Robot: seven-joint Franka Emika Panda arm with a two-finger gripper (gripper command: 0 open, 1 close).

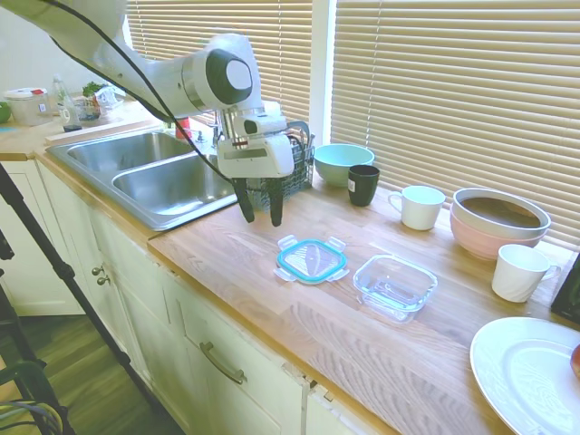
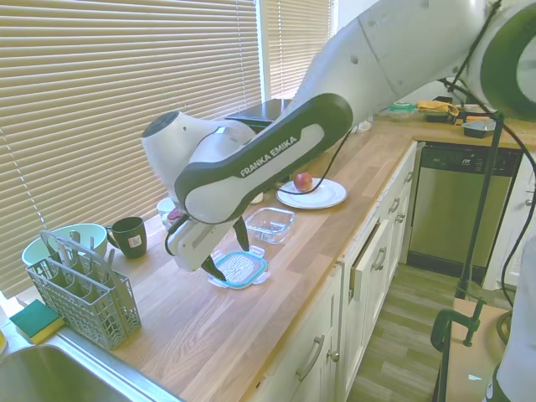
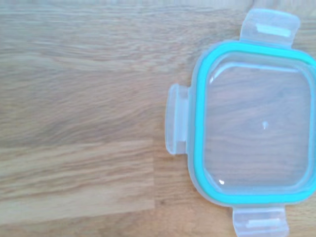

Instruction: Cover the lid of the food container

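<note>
While the wrist view frames only the lid (image 3: 254,128), exterior views: empty pincer (image 1: 262,214) spread wide, food container (image 1: 394,286) beside.

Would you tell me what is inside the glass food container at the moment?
Nothing shows inside the food container: through its clear glass only the wooden counter appears. The lid lies flat beside it, apart from it, not yet on.
</note>
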